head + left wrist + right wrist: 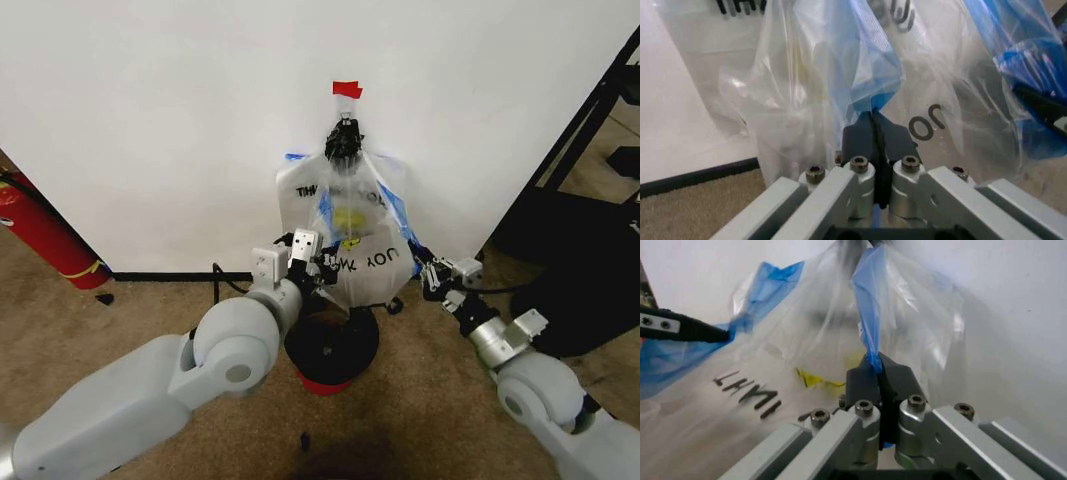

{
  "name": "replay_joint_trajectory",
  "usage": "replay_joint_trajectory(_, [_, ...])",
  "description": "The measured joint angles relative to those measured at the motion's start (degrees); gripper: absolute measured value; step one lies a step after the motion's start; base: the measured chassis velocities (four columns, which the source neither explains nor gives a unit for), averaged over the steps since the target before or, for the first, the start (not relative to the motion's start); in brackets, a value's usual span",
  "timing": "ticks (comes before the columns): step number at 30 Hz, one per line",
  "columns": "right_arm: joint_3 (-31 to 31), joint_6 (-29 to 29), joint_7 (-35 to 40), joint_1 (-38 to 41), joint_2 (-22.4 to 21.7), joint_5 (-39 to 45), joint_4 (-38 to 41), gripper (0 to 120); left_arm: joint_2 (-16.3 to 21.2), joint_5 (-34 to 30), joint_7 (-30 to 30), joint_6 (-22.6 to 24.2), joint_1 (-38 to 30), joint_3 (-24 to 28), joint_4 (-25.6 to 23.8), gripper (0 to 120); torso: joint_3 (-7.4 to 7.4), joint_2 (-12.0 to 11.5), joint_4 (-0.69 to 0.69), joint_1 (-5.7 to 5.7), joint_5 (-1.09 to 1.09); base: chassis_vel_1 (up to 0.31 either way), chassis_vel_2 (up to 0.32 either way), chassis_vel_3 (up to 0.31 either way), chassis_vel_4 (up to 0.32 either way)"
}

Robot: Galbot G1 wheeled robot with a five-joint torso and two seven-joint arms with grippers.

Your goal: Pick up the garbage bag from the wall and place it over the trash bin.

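- Translucent, clear-white garbage bag [345, 225] with black lettering, a yellow patch at centre, blue strips along the edges.
- Black trash bin [332, 350] on a red base.
- Red tape [347, 89] on a white wall [180, 120].
- Red fire extinguisher [45, 235], yellow band.
- Black fingertips [873, 135], silver metal behind, on the left gripper [873, 116].
- Tan carpet [420, 400].

The garbage bag [345, 225] hangs on the wall [180, 120], straight above the trash bin [331, 350] on the floor [420, 400]. The left gripper [318, 265] clamps its left edge, the right gripper [427, 270] its right edge. A fire extinguisher [45, 235] lies far left.
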Motion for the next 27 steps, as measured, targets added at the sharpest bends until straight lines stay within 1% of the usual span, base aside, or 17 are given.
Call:
replay_joint_trajectory(1, [0.2, 0.3, -0.2, -1.5, 1.1, -1.1, 0.8, 0, 1.5, 0.2, 0.6, 0.0, 2.9, -2.7, -1.7, 0, 0.01, 0.0, 0.02, 0.0, 0.0, 0.0, 0.0, 0.0, 0.0])
replay_joint_trajectory(3, [0.2, 0.5, -0.4, -2.2, 1.6, -1.7, 1.1, 0, 2.3, 0.5, 1.0, 0.0, 4.8, -4.5, -2.7, 0, 0.01, 0.0, 0.01, 0.0, -0.01, 0.0, 0.0, 0.0, 0.0])
replay_joint_trajectory(5, [-1.0, 0.7, -0.8, -2.1, 2.0, -2.3, 1.1, 0, 4.0, 1.1, 1.5, 0.0, 9.1, -9.1, -4.8, 0, 0.0, 0.0, -0.03, 0.0, 0.0, 0.0, 0.0, 0.0, 0.0])
replay_joint_trajectory(6, [-1.0, 0.7, -0.8, -2.1, 2.0, -2.3, 1.1, 0, 4.0, 1.1, 1.5, 0.0, 9.1, -9.1, -4.8, 0, 0.0, 0.0, -0.03, 0.0, 0.0, 0.0, 0.0, 0.0, 0.0])
replay_joint_trajectory(7, [-1.9, 0.8, -1.2, -1.7, 2.1, -2.5, 0.8, 0, 5.2, 1.5, 1.7, 0.0, 12.6, -11.8, -6.3, 0, 0.01, 0.0, 0.06, 0.0, 0.01, 0.0, 0.0, 0.0, 0.0])
replay_joint_trajectory(8, [-2.2, 0.9, -1.5, -1.8, 2.2, -2.8, 0.8, 0, 5.9, 1.6, 1.8, 0.0, 14.3, -13.2, -7.0, 0, 0.01, 0.0, 0.09, 0.01, 0.0, 0.0, 0.0, 0.0, 0.0])
replay_joint_trajectory(9, [-2.3, 1.2, -1.7, -2.1, 2.3, -3.0, 0.8, 0, 6.4, 1.6, 1.9, 0.0, 15.5, -14.3, -7.6, 0, 0.0, 0.0, 0.06, 0.0, -0.02, 0.0, 0.0, 0.0, 0.0])
replay_joint_trajectory(10, [-2.2, 1.4, -1.9, -2.6, 2.5, -3.2, 0.8, 0, 6.8, 1.6, 1.9, 0.0, 16.2, -15.0, -8.0, 0, 0.01, 0.0, 0.06, 0.0, -0.02, 0.0, 0.0, 0.0, 0.0])
replay_joint_trajectory(12, [-1.8, 1.7, -2.1, -3.6, 3.1, -3.7, 1.2, 0, 7.2, 1.5, 1.9, 0.0, 16.8, -15.7, -8.7, 0, 0.01, 0.0, -0.01, 0.01, -0.01, 0.0, 0.0, 0.0, 0.0])
replay_joint_trajectory(14, [-1.7, 1.8, -2.2, -4.0, 3.4, -4.0, 1.4, 0, 7.3, 1.4, 1.9, 0.0, 16.9, -15.9, -8.9, 0, 0.01, 0.0, -0.02, 0.01, -0.01, 0.0, 0.0, 0.0, 0.0])
replay_joint_trajectory(20, [-0.9, 2.6, -2.7, -7.4, 4.6, -6.3, 2.7, 0, 8.1, 1.3, 1.9, 0.0, 18.6, -16.3, -10.0, 0, 0.01, 0.0, 0.01, 0.01, 0.0, 0.0, 0.0, 0.0, 0.0])
replay_joint_trajectory(24, [0.5, 3.7, -2.4, -10.9, 5.0, -8.4, 4.1, 0, 8.2, 2.5, 2.2, 0.2, 21.9, -17.7, -10.2, 0, 0.01, 0.0, 0.01, 0.01, 0.0, 0.0, 0.0, 0.0, 0.0])
replay_joint_trajectory(27, [1.1, 4.0, -2.6, -12.4, 5.1, -9.1, 4.8, 0, 8.4, 2.9, 2.2, 0.2, 23.0, -18.1, -10.2, 0, 0.01, 0.0, 0.01, 0.01, -0.01, 0.0, 0.0, 0.0, 0.0])
